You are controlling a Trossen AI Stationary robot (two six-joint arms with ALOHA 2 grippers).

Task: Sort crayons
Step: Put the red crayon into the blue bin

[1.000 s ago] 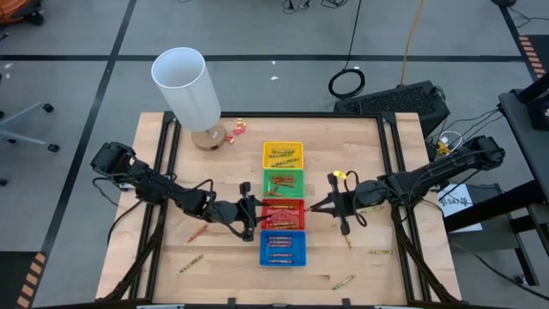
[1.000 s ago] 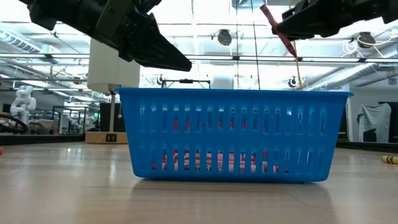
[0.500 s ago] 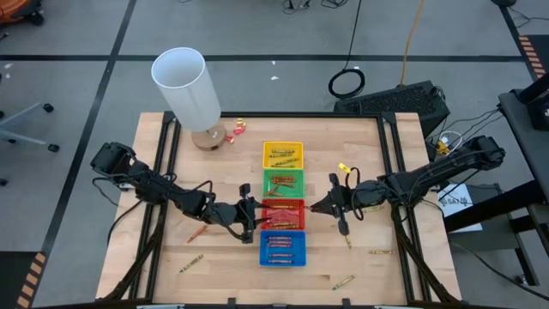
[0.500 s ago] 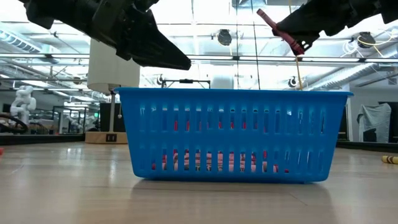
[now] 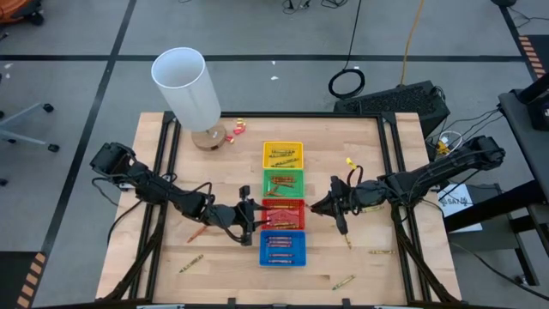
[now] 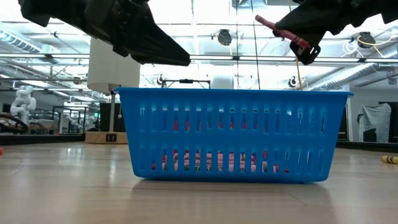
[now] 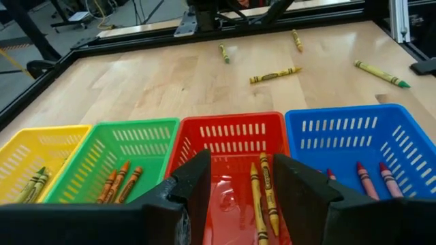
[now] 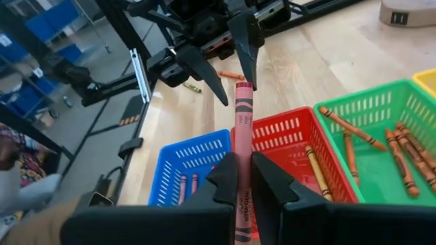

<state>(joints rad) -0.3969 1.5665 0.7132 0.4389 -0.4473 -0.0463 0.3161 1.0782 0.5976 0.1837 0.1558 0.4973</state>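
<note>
Four trays stand in a row at the table's middle: yellow [image 5: 282, 155], green [image 5: 283, 182], red [image 5: 283, 212] and blue [image 5: 282, 249], each with crayons lying in it. My right gripper [image 5: 316, 206] hovers just right of the red tray, shut on a pink-red crayon [image 8: 243, 116]. My left gripper [image 5: 250, 215] hovers open at the red tray's left side with nothing between its fingers [image 7: 197, 184]. Loose crayons lie flat on the wood, among them a red one [image 5: 197, 233] and olive ones [image 5: 190, 263] [image 5: 343, 281] [image 5: 381, 252]. My right gripper pinches the crayon's wrapped shaft [image 8: 243, 146] between its two fingers, which lie along it. The crayon's free end [image 8: 243, 87] sticks out past the fingertips toward the table's left. It is lifted clear above the trays and slants with its free end [image 6: 260, 20] higher.
A tall white cylinder [image 5: 190, 86] stands on a round base at the table's back left, with small red and yellow bits [image 5: 236, 129] beside it. The blue tray [image 6: 233, 134] fills the low view. Black frame rails run along the table's edges.
My right gripper has rolled about its own axis while staying in place. The crayon it holds has turned with it and now lies flatter in the low view than a second ago. It has stayed shut on the crayon.
</note>
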